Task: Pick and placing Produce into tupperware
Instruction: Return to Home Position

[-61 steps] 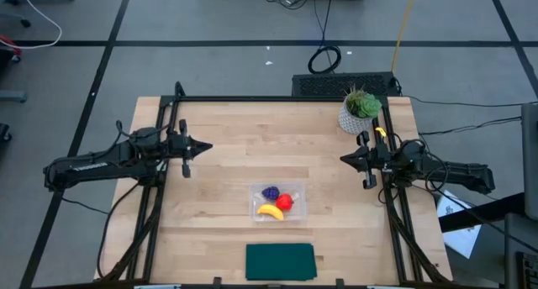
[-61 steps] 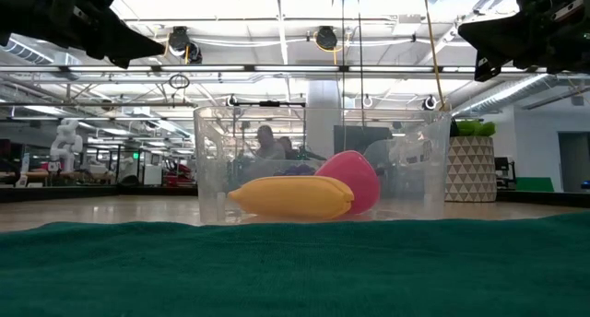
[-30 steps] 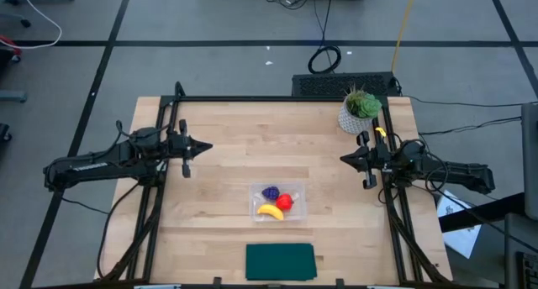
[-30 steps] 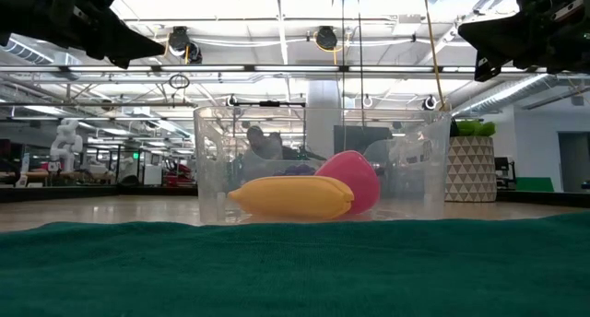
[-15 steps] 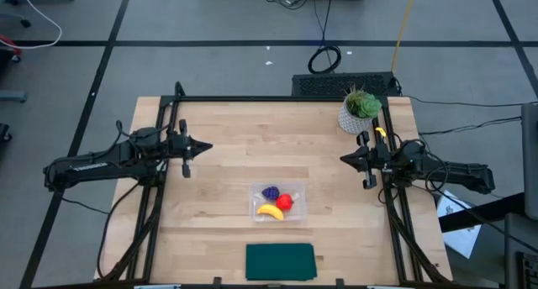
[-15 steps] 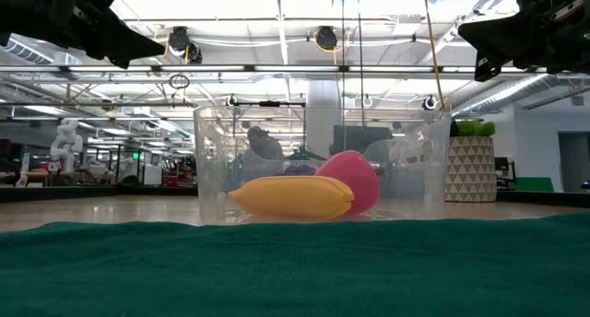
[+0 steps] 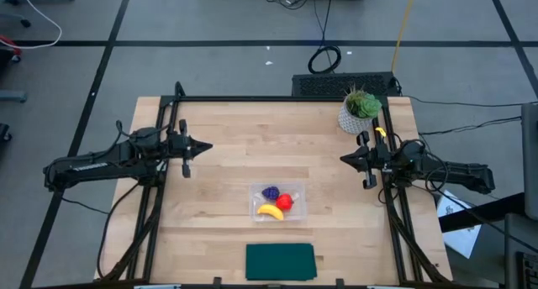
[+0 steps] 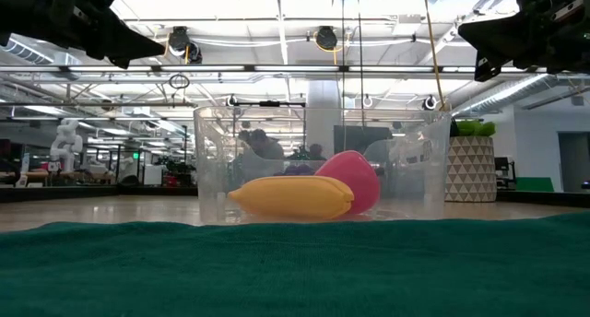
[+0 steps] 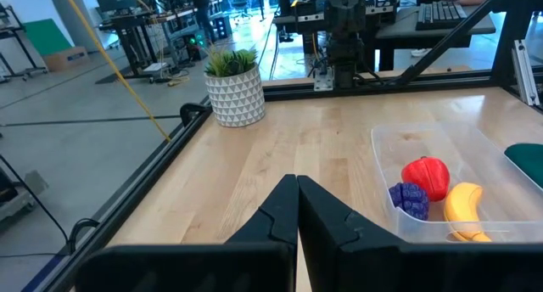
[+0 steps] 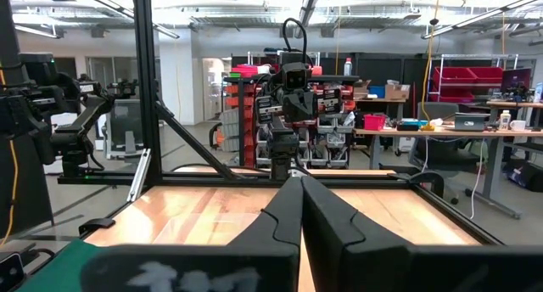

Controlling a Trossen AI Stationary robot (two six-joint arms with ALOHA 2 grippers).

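Looking over the whole wooden table (image 7: 252,129), I'd judge the job to be in its closing step: the loading seems done, and both arms sit at what looks like their rest pose. The left arm (image 7: 101,161) lies along the table's left edge. Its left gripper (image 7: 204,146) points inward above the wood, fingers pressed together on nothing, as its wrist view shows. The right arm (image 7: 441,169) mirrors it on the right edge, with the right gripper (image 7: 345,159) likewise closed and empty, near the potted plant (image 7: 360,109). Both are well apart from the container. To my eye the next move calls for very little: no reach back to the middle and nothing to grasp.

A dark green cloth (image 7: 280,261) lies at the front edge. Just beyond it, between the arms, sits the tupperware (image 7: 300,191), upright and without a lid. All three pieces are inside, close together. The yellow banana (image 7: 269,211) is on the side nearest the cloth, the red strawberry (image 7: 285,202) is beside it, and the purple grapes (image 7: 270,192) are behind. I see no produce outside it.
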